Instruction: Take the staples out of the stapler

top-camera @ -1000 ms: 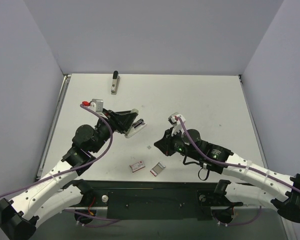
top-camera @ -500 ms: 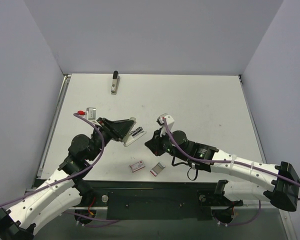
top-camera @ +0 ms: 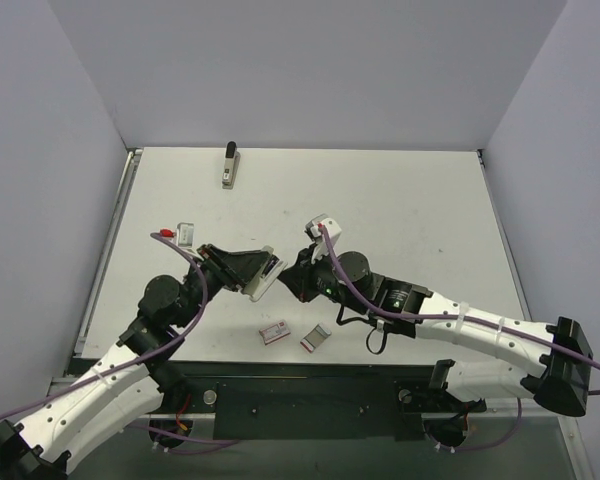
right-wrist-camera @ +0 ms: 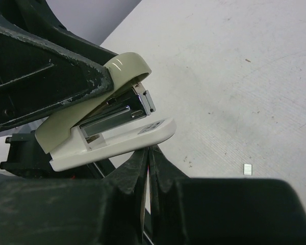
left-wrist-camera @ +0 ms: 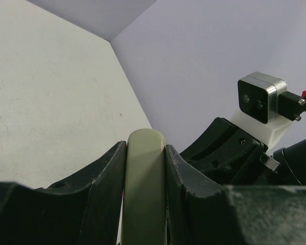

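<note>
Stapler (right-wrist-camera: 107, 122): olive-beige top, white base, held off the table (top-camera: 410, 200) near its middle. Left gripper (left-wrist-camera: 145, 153) pinches its top arm between both fingers. My right gripper (right-wrist-camera: 149, 153) has closed in since a second ago, from well apart to tips touching or just under the white base. Its fingers are pressed almost together, and I see nothing between them. Left arm has moved down a little and turned. A tiny silvery strip of staples (right-wrist-camera: 248, 169) lies on the table nearby. Red-and-white box (top-camera: 274, 332), grey box (top-camera: 315, 337) and far slim bar (top-camera: 229, 166) unmoved.
</note>
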`<move>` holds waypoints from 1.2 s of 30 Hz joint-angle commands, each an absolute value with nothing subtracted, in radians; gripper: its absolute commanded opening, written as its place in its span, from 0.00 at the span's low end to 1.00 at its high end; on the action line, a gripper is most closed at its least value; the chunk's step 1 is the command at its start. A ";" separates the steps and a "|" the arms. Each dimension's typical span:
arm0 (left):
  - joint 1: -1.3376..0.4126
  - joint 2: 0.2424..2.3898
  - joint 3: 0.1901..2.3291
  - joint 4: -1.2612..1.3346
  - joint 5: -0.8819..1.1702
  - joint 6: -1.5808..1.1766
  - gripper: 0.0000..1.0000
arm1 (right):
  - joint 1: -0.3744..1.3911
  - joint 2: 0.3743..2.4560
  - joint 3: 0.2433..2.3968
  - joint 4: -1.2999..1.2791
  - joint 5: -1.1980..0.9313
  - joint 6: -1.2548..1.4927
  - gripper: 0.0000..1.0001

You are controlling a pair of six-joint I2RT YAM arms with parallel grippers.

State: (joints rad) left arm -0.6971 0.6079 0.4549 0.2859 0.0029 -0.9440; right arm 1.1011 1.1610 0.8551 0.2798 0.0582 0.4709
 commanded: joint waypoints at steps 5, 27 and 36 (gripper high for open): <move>-0.699 0.568 0.465 0.287 0.167 -1.018 0.00 | 1.109 1.212 0.948 0.359 0.063 0.400 0.00; -0.718 0.689 0.495 0.216 0.414 -0.950 0.00 | 1.098 1.330 1.169 0.305 -0.112 0.290 0.00; -0.695 0.719 0.633 0.126 0.278 -0.848 0.00 | 1.032 1.110 0.937 0.255 -0.025 0.365 0.00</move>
